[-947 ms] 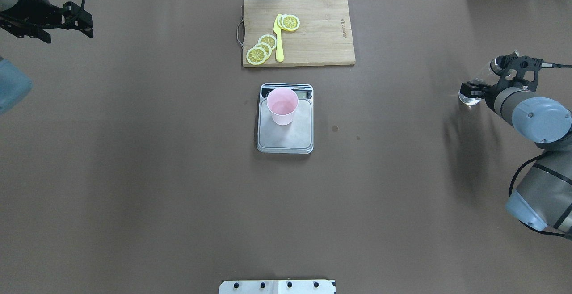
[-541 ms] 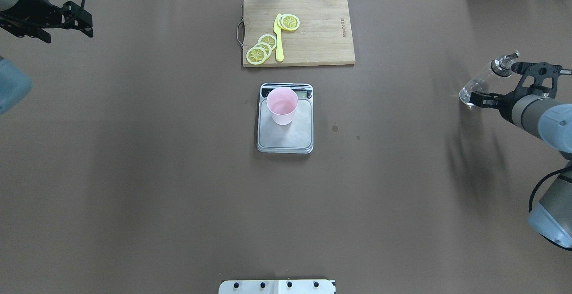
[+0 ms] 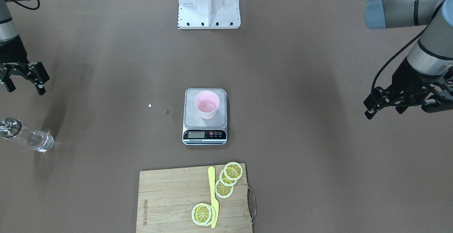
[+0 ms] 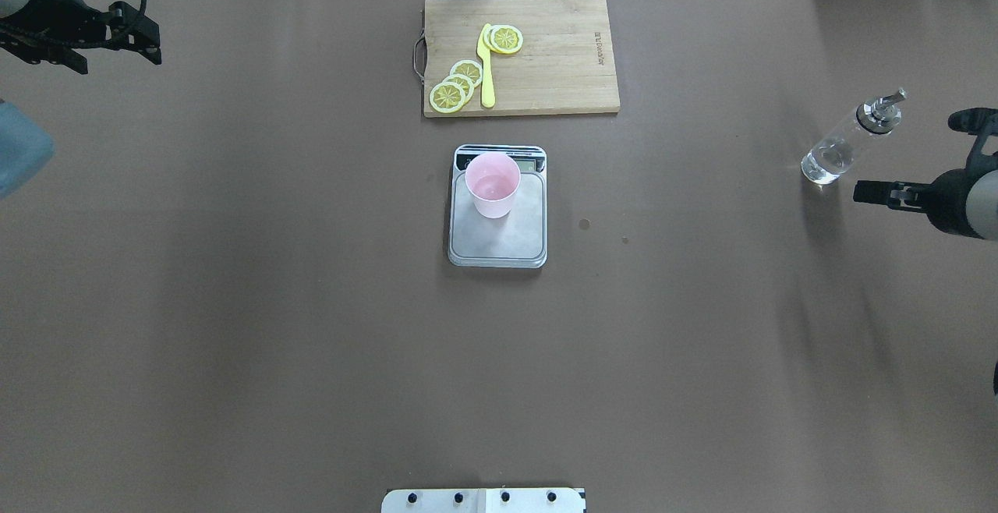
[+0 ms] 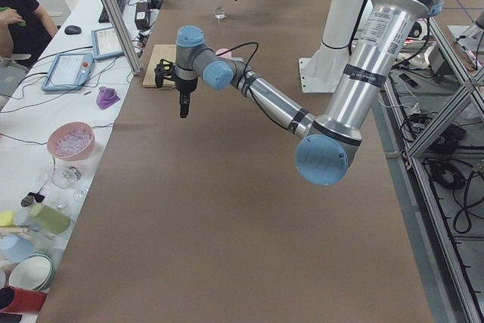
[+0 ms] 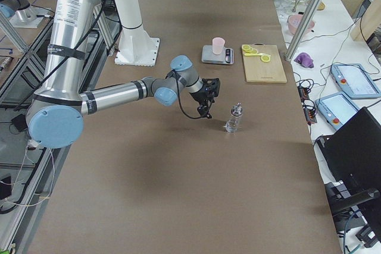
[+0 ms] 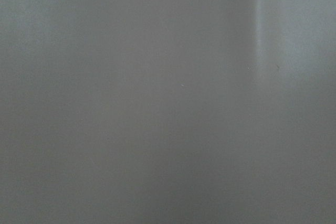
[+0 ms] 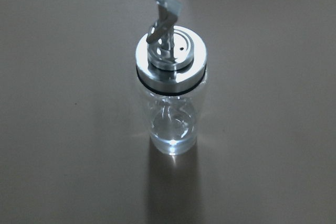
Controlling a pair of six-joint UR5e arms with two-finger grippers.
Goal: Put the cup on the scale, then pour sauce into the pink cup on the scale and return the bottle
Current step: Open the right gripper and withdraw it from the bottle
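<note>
The pink cup [image 4: 493,184] [image 3: 207,104] stands upright on the steel scale [image 4: 499,242] [image 3: 204,134] at mid-table, with a little clear sauce in its bottom. The glass bottle [image 4: 846,143] [image 3: 26,135] [image 8: 170,98] [image 6: 233,120] stands upright and free on the table at the far right, its metal pourer cap on top. Beside the bottle and apart from it, my right gripper [image 4: 904,154] [image 3: 24,87] is open and holds nothing. My left gripper [image 4: 117,61] [image 3: 384,112] hangs open and empty over the far left of the table. The left wrist view shows mostly bare table.
A wooden cutting board [image 4: 561,53] with lemon slices [image 4: 456,86] and a yellow knife [image 4: 486,68] lies behind the scale. The robot's base plate [image 4: 483,500] sits at the near edge. In the exterior left view, a person [image 5: 19,13] sits at a cluttered side table.
My right gripper rose and drew back from the bottle toward the right edge. The bottle stays standing where it was. The left arm, cup and scale have not moved.
</note>
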